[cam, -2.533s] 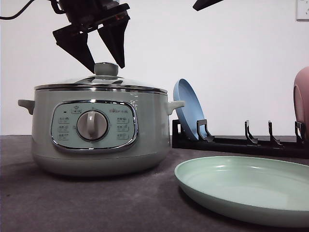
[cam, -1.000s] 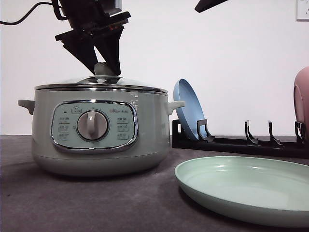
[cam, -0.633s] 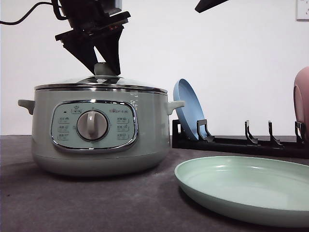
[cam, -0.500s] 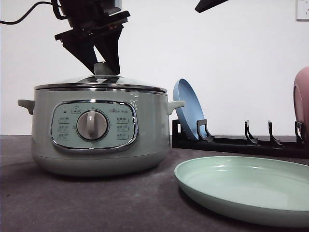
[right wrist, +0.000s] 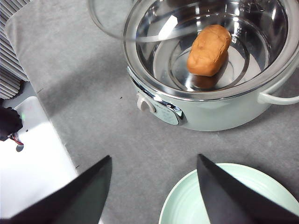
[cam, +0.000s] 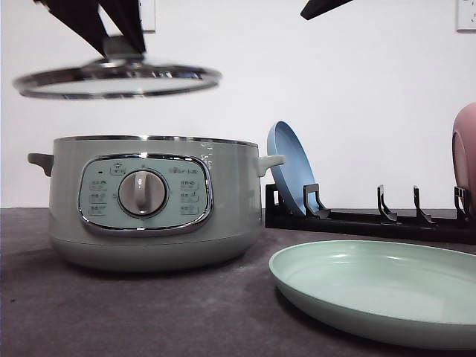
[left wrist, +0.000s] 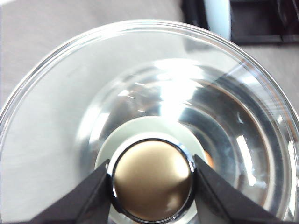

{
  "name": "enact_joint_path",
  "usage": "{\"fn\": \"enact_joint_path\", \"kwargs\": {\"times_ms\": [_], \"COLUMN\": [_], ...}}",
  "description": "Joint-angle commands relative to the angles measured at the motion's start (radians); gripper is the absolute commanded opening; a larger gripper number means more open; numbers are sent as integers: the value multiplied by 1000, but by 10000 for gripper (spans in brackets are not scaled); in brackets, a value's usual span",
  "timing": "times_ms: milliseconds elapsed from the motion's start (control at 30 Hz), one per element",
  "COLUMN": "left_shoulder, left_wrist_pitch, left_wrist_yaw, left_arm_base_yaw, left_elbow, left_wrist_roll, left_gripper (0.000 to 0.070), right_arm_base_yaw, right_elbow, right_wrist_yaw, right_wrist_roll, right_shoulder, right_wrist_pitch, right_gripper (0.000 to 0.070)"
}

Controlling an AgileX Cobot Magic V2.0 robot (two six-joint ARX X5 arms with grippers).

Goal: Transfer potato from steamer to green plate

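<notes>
The steamer [cam: 149,201] stands at the left of the table with its pot uncovered. The potato [right wrist: 209,50], an orange-brown lump, lies on the shiny bottom of the steamer [right wrist: 196,100]. My left gripper [cam: 119,46] is shut on the knob [left wrist: 153,179] of the glass lid [cam: 119,78], which hangs level above the pot and a little to the left. In the left wrist view the left gripper [left wrist: 153,186] pinches the knob from both sides. The green plate [cam: 379,290] lies to the right of the steamer. High above it, my right gripper [right wrist: 154,186] is open with nothing between its fingers.
A black dish rack [cam: 372,219] stands behind the green plate, with a blue plate [cam: 290,167] upright at its left end and a pink plate [cam: 465,156] at its right end. Grey cloth covers the table [right wrist: 93,107]; a white edge [right wrist: 37,158] lies beyond it.
The left gripper, shut on the lid's knob, has lifted the glass lid off the steamer and carried it up and to the left. The pot is now uncovered.
</notes>
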Motion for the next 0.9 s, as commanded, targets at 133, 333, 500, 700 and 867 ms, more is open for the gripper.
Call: {"fn": "enact_joint_path", "kwargs": {"times_ms": [133,333,500,700,867], "left_shoulder": [-93,-139,-146,-146,-146], "left_wrist_pitch": [17,-7,-36,-40,-40], "left_wrist_yaw": [-55,-56,-56,-55,-55], "left_arm_base_yaw": [91,202,273,301,302], "left_elbow": [29,29,29,29,29], "left_wrist_roll": [3,3,2,0,0], "left_gripper": [5,4,5,5,5], "right_arm_base_yaw": [5,5,5,7,7], "right_elbow": [15,15,15,15,16], "right_wrist_yaw": [2,2,5,26,27], "right_wrist_roll": [0,1,19,33,70], "right_shoulder": [12,12,12,16,40], "right_wrist_pitch": [8,8,8,13,64], "right_gripper": [358,358,359,384,499]}}
